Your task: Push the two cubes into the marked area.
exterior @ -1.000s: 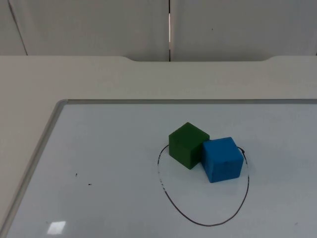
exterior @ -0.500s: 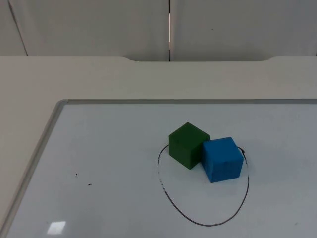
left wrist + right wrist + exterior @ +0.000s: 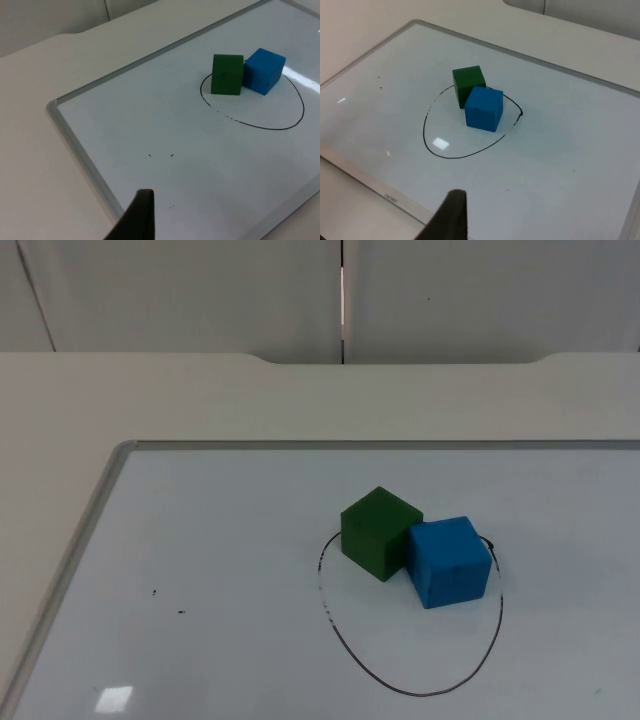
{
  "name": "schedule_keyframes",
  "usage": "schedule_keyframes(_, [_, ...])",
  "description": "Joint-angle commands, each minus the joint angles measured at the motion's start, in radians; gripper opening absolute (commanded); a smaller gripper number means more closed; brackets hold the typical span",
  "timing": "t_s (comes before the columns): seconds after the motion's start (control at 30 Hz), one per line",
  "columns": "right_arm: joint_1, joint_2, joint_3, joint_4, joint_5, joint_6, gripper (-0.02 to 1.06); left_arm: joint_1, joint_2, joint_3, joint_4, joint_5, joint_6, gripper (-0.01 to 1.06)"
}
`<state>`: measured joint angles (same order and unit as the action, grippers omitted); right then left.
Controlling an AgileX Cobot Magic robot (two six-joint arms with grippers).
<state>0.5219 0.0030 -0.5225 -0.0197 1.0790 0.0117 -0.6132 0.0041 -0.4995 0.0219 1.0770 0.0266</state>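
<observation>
Top view gives me the whiteboard (image 3: 200, 570) lying on the table (image 3: 200, 400), with a black drawn oval (image 3: 420, 690) on it. I see the green cube (image 3: 378, 533) and the blue cube (image 3: 449, 561) touching each other at the far end of the oval, both sitting on or just inside the line. From the left wrist view, the left gripper's fingertip (image 3: 137, 220) hangs over the near edge of the board, well apart from the cubes. The right gripper's fingertip (image 3: 451, 216) is likewise over the board's edge, away from them. For both grippers I cannot tell how wide they are.
</observation>
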Motion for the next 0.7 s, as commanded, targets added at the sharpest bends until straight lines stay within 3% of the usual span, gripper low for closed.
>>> schedule_keyframes(0.0, [0.0,-0.003,0.007,0.003,-0.001,-0.001,1.05,-0.005,-0.004,0.004,0.004,-0.001,-0.006,1.05])
schedule_keyframes(0.43, [0.0,-0.003,0.007,0.005,-0.001,-0.001,1.05,0.006,-0.004,0.004,0.011,-0.001,-0.005,1.05])
schedule_keyframes(0.57, [0.0,-0.003,0.007,0.005,-0.001,-0.001,1.05,0.054,-0.004,0.004,0.013,-0.001,-0.005,1.05])
schedule_keyframes(0.67, [0.0,-0.003,0.007,0.005,-0.001,-0.001,1.05,0.148,-0.004,0.004,0.013,-0.001,-0.005,1.05])
